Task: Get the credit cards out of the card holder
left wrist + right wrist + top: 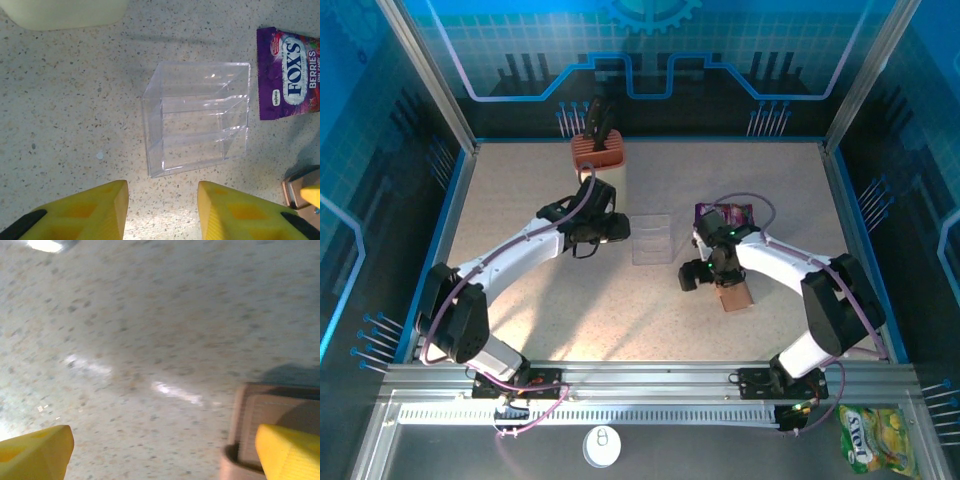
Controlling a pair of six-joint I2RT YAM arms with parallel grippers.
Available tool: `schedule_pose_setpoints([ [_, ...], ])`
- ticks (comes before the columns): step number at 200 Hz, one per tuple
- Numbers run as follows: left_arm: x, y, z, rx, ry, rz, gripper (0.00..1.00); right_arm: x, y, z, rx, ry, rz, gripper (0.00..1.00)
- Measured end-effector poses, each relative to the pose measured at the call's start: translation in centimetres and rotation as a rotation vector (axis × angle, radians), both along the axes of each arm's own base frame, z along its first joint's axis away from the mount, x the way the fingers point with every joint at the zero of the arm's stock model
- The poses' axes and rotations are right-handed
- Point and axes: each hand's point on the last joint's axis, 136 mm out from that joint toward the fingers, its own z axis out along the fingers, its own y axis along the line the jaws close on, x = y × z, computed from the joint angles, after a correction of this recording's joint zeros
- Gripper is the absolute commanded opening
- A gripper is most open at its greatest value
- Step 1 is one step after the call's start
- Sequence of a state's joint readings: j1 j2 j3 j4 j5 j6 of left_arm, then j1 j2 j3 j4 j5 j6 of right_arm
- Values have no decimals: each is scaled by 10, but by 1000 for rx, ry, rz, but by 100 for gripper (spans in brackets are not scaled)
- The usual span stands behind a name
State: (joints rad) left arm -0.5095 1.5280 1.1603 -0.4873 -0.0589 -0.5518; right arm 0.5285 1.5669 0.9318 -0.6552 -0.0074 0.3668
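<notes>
Your left gripper (161,202) hangs over the speckled table (60,110). Its yellow fingers (95,210) are partly apart, with only bare table in the gap.

Just ahead of it a clear plastic box (197,117) rests on the table. Past the box lies a purple packet (289,72). You can read "FOX'S" in large blue letters and "BERRIES" beside it; the smaller print is too fine to read.

Your right gripper (165,445) sits low over the table, spread wide and holding nothing.

The brown card holder (272,422) lies flat by one of its fingers. That view is blurred, so contact is unclear. From above, the holder lies on the near side of the purple packet, right of the box.

You cannot tell whether the credit cards are inside.
</notes>
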Motion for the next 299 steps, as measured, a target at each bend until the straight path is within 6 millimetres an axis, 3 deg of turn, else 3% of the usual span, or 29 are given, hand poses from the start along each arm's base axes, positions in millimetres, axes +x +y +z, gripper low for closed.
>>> schedule_pose_setpoints([
  [25,-3,4,-2,5,4,5,41,-10,14,0,10,9,43,96],
  [53,-3,4,0,2,-3,6,41,-4,7,4,3,-12,11,98],
  [99,-2,4,0,0,-5,6,42,24,-39,19,-2,-68,-145,100],
  [136,-6,6,0,-1,-5,9,43,35,-74,16,-6,-62,-248,100],
  [159,-12,9,0,-7,-4,16,43,38,-85,12,-7,-50,-273,100],
  [205,-14,10,0,-14,-2,27,43,35,-77,-8,17,29,-248,100],
  [237,-14,10,1,-15,-3,27,43,38,-66,-7,46,29,-225,100],
  [266,-16,12,3,-16,-11,28,43,38,-44,-2,69,18,-163,100],
  [299,-19,17,7,-11,-28,39,43,21,-10,-3,69,34,-67,100],
])
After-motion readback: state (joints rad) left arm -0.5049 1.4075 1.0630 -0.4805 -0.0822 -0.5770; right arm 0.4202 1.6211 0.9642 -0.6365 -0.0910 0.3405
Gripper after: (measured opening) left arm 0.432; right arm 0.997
